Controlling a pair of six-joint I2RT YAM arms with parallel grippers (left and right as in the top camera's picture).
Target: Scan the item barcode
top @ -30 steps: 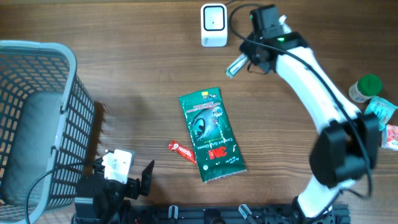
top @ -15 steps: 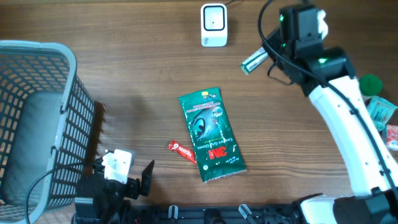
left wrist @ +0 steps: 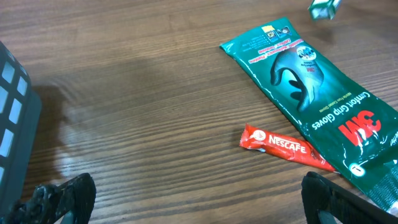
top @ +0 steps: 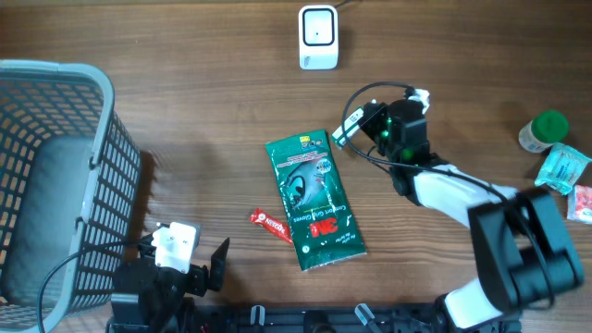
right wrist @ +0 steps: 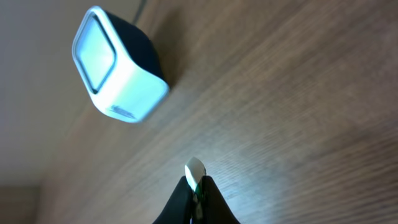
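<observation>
"3M" and "Comfort Grip Gloves" on green glove packet (left wrist: 311,106), "NESCAFÉ" on red sachet (left wrist: 283,148)

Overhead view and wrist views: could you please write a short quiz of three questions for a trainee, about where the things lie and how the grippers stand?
1. True or false: the red Nescafe sachet lies on the table, outside the basket.
2. Multiple choice: the right gripper is A) open and empty, B) shut on a small sachet, C) shut on a spoon.
3. Fill in: the left gripper is ___ and holds nothing.
Key: 1 true; 2 B; 3 open.
</observation>
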